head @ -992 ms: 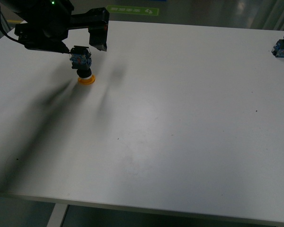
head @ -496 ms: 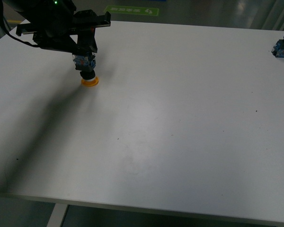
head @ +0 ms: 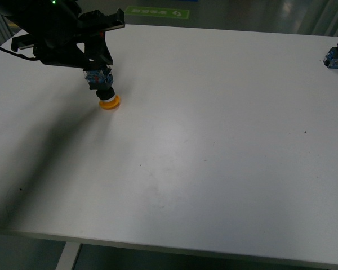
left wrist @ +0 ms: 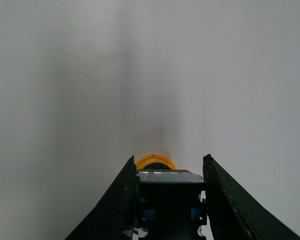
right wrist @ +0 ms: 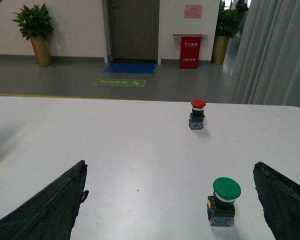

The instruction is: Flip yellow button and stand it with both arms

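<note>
Since one second ago, my left gripper [head: 99, 72] has clamped onto the contact block of the yellow button [head: 105, 90] and shifted it slightly nearer. Location: far-left area of the table [head: 214, 146]. The long axis is near vertical and slightly tilted, with the cap pointing down at the surface. By my judgement, flipping and standing both remain. My right gripper [right wrist: 165, 210] is spread wide and holds nothing.

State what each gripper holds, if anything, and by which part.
The left gripper holds the yellow button by its contact block, cap downward. The right gripper is open and holds nothing.
</note>
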